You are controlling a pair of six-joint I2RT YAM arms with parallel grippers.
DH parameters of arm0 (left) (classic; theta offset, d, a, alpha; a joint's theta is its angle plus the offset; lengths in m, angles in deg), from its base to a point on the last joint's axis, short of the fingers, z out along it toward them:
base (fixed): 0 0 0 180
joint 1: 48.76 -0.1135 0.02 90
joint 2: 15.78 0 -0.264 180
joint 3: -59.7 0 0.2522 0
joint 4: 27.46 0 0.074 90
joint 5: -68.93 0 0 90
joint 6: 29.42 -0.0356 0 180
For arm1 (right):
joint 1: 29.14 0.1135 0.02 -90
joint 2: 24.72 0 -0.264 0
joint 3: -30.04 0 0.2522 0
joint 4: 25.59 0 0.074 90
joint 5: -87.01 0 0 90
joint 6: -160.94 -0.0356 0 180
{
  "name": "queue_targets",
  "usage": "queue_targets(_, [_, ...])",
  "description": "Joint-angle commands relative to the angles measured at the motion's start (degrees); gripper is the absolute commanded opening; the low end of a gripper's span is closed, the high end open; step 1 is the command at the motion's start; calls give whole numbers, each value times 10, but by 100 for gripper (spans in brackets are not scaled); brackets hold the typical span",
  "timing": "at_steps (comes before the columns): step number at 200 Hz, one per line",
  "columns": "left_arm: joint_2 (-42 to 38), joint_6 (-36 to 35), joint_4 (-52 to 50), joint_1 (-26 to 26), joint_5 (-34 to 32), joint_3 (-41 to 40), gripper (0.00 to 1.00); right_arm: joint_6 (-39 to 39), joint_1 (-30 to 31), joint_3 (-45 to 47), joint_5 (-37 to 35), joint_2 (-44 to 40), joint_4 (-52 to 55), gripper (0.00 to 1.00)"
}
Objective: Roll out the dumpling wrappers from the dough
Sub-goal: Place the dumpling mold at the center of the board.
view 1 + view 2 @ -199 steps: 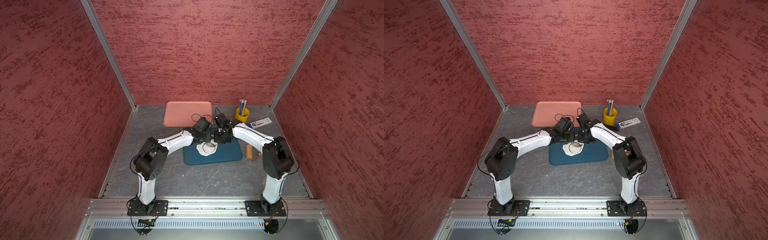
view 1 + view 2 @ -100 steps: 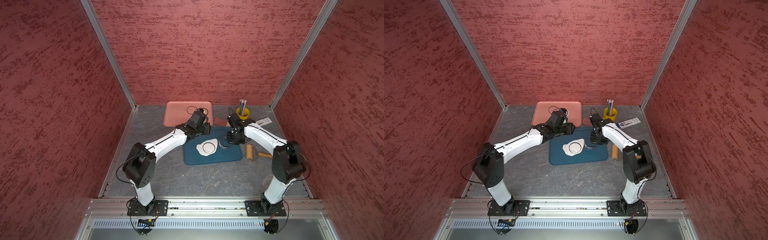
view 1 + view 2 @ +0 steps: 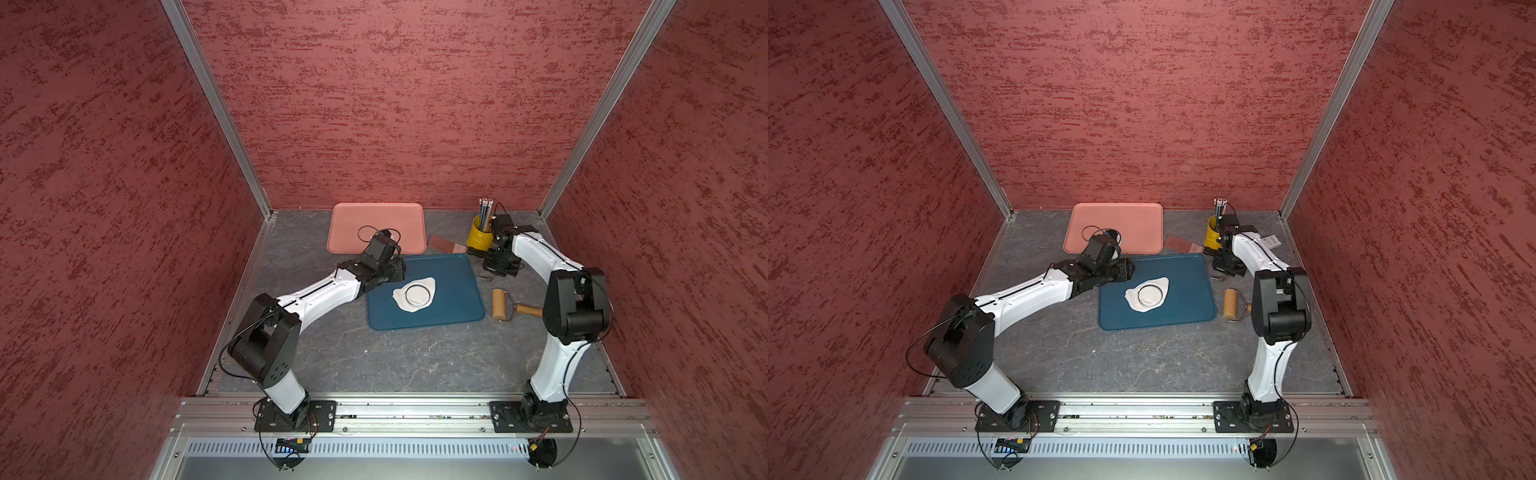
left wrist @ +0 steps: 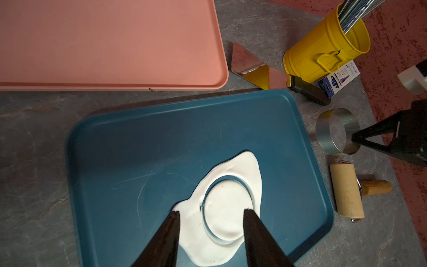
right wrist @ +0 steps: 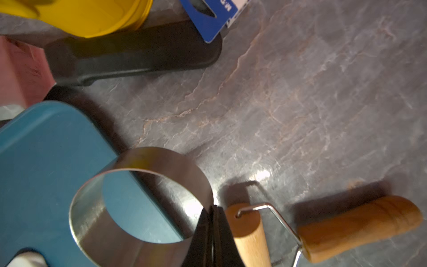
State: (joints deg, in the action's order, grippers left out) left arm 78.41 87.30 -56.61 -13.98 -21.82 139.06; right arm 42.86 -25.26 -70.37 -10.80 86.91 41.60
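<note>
Ring point(image 5: 166, 166) in right end effector point(image 5: 212, 209): wrist views, partly top views.

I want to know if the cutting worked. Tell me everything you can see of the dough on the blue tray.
The dough is a soft-looking, smooth white sheet, pressed flat, with an irregular outline tapering to a point at one end. It lies on the blue tray, near its middle. A circular groove is cut into it, marking off a round wrapper that sits in place, ringed by leftover dough. The open left pincer hovers over it; no contact shows.
</note>
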Motion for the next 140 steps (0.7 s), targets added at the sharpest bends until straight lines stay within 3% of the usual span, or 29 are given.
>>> queue_targets(1, [-24, 4, 7, -9, -17, -11, 48, -3, -17, -20, -19, 16, -2, 0])
queue_targets(64, [-30, 6, 6, -22, -22, -34, 48, 8, -63, 27, -2, 19, -6, 0])
queue_targets(109, [-36, 6, 5, -31, -25, -46, 49, 7, -81, 84, -38, -17, 11, 0])
queue_targets(122, [-38, 5, 2, -35, -29, -53, 49, 6, -88, 90, -36, -23, 11, 10])
queue_targets(140, [-44, 6, -3, -43, -29, -62, 49, 11, -88, 81, -22, -38, 12, 32])
